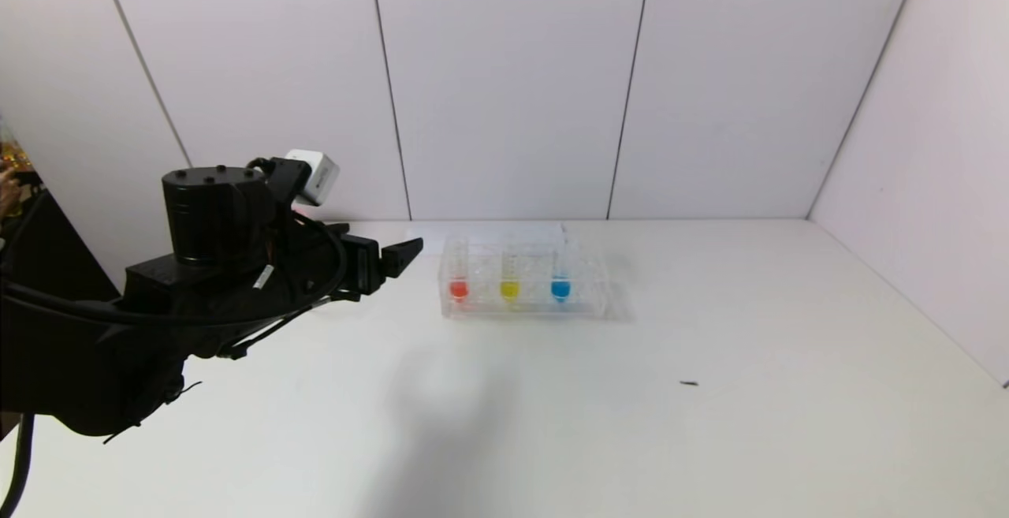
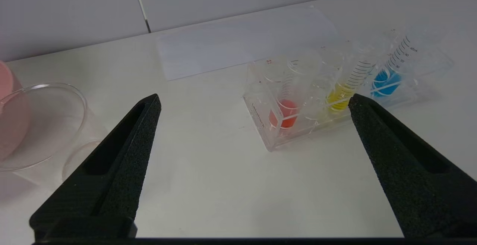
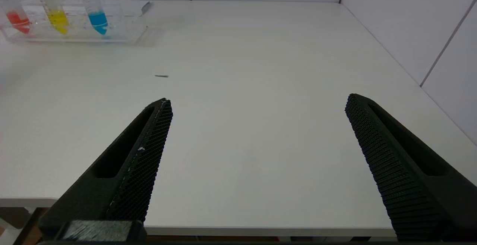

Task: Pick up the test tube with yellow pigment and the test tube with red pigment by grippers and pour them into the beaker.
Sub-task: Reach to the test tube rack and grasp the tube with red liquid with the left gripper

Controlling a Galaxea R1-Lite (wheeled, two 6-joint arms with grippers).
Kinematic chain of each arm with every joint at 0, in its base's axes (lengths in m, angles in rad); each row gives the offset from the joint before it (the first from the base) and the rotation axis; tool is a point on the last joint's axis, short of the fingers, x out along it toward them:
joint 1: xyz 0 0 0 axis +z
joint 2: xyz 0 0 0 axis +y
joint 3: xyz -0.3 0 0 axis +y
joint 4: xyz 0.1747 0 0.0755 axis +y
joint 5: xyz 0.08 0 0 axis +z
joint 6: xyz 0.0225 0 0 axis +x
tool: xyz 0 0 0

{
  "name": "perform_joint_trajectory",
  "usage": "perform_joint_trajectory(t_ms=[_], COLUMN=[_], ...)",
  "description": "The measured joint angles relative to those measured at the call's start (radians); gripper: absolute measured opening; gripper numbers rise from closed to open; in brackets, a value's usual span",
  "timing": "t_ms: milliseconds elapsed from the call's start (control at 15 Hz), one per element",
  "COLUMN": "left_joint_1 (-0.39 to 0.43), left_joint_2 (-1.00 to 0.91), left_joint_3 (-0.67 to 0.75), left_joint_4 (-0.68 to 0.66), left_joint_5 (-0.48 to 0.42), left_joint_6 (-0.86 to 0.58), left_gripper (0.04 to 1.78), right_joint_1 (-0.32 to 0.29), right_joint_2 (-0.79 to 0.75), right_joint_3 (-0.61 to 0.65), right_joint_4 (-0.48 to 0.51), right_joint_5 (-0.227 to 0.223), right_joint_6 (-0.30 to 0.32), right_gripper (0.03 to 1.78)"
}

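Three tubes stand upright in a clear rack (image 1: 583, 297) at the back middle of the table. The test tube with red pigment (image 1: 458, 288) is at the rack's left end and the test tube with yellow pigment (image 1: 509, 289) is in the middle. My left gripper (image 1: 403, 255) is open and empty, raised just left of the rack. In the left wrist view (image 2: 255, 99) it faces the red tube (image 2: 287, 105) and the yellow tube (image 2: 344, 92). The clear beaker (image 2: 44, 125) stands farther from the rack, hidden in the head view. My right gripper (image 3: 258, 99) is open and empty above the table's front edge.
A tube with blue liquid (image 1: 560, 288) fills the rack's right end. A pink bowl (image 2: 5, 103) stands against the beaker. A flat white sheet (image 2: 231, 47) lies behind the rack. A small dark speck (image 1: 689, 383) lies right of the middle. Walls close the back and right.
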Motion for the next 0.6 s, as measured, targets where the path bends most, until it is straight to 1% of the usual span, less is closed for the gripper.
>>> perform_joint_trajectory(t_ms=[333, 600], left_joint_1=[-0.03, -0.064], left_joint_2=[0.075, 0.155], left_joint_3=[-0.016, -0.041], left_joint_4=[-0.06, -0.116], left_joint_5=[0.016, 0.046], left_joint_6=[-0.001, 0.0], left_gripper=[1.76, 1.76], right_joint_1=[0.0, 0.0], right_joint_2=[0.0, 0.0], right_joint_3=[0.0, 0.0], right_joint_4=[0.0, 0.0], right_joint_5=[0.0, 0.0], right_joint_6=[0.0, 0.0], right_gripper=[1.7, 1.7])
